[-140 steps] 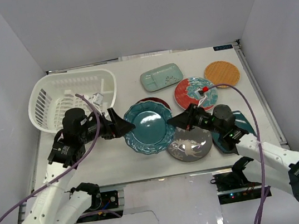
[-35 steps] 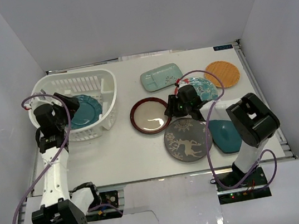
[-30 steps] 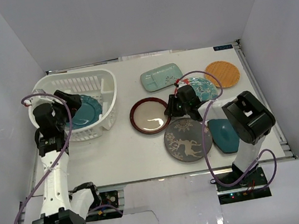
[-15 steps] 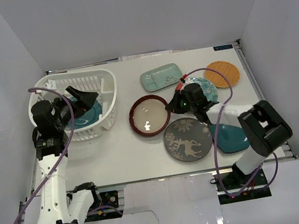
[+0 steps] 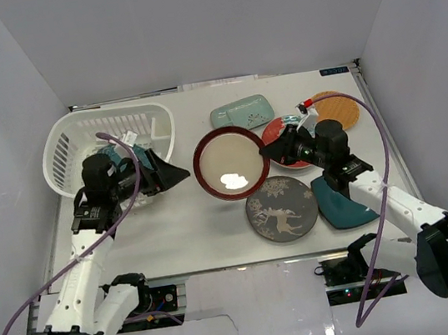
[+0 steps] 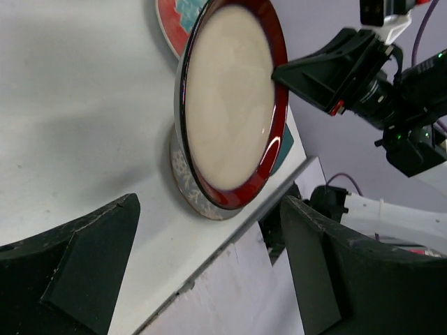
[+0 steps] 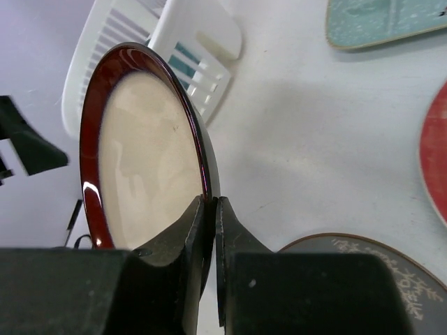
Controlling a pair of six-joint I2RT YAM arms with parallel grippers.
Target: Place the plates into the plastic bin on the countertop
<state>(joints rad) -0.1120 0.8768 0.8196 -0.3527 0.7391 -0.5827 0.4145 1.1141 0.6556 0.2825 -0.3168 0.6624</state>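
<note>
Seven plates show in all. At far left the white plastic bin (image 5: pixel 62 158) sits on the tabletop (image 5: pixel 190 223). The teal scalloped plate (image 5: pixel 118 156) lies inside it, mostly hidden by the left arm (image 5: pixel 91 238). The left jaws stand wide open and empty just right of the bin, pointed at the dark-red-rimmed cream plate (image 5: pixel 230 164). This plate is held up and steeply tilted, its cream face turned toward the left wrist camera. Whether its lower edge touches anything I cannot tell. The right jaws are clamped on its right rim, one finger on each face. Behind it lies the pale-green rectangular plate (image 5: pixel 241 113). Nearer the arms, flat on the tabletop, is the grey patterned plate (image 5: pixel 281 209). Further right the red-and-teal floral plate (image 5: pixel 276 132) is partly covered by the right arm (image 5: pixel 389 202). The orange woven plate (image 5: pixel 337 106) lies near the back right corner. The dark-teal square plate (image 5: pixel 343 204) sits just beside the grey one.
</note>
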